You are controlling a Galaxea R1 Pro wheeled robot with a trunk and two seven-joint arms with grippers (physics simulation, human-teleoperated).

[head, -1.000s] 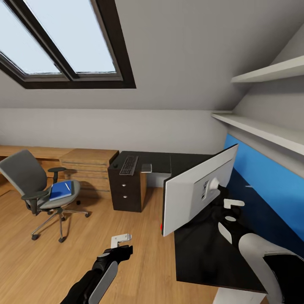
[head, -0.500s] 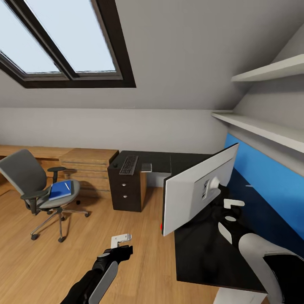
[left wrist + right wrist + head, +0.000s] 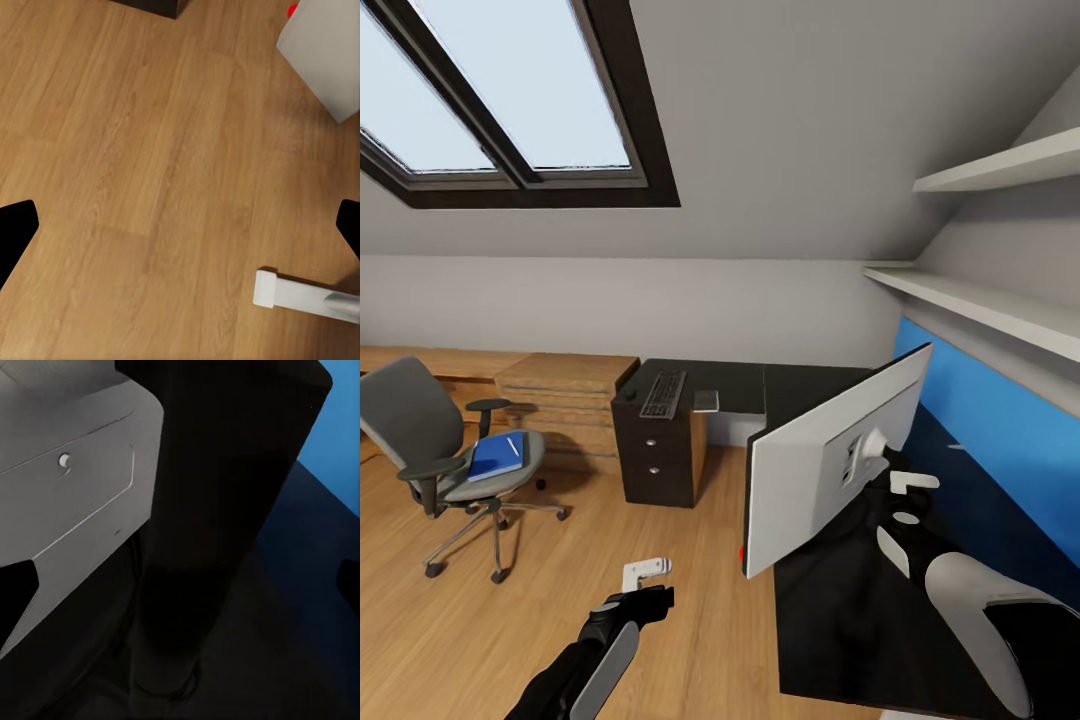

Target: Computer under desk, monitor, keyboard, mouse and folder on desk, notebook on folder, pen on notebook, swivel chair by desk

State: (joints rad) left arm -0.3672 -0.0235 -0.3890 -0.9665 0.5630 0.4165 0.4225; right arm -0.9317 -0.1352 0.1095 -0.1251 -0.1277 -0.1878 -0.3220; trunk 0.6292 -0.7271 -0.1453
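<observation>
Monitor (image 3: 830, 465) sat on the near end of the black bench (image 3: 840, 610), tilted and with its back to the camera, so I'd guess it was mid-placement rather than parked for good. Swivel chair (image 3: 435, 450) stood well off to the left on the wood floor (image 3: 480, 640), nowhere near the bench yet, with the blue folder (image 3: 495, 455) on its seat. Something thin and pale lay on the folder, maybe the pen, too small to call. Far end of the bench, over the dark drawer unit (image 3: 658, 455), carried the keyboard (image 3: 664, 392) with a small grey thing just beside it, possibly the notebook. Couldn't make out the mouse or the computer.

Right gripper (image 3: 905, 500) was tucked right behind the monitor by its dark stand, which made sense if it was steadying the screen. Its wrist view showed both jaws spread wide at the edges with the stand between them, nothing actually gripped as far as I could tell. Left gripper (image 3: 645, 570) hung over bare floor, jaws wide apart, holding nothing, probably just kept out of the way.
</observation>
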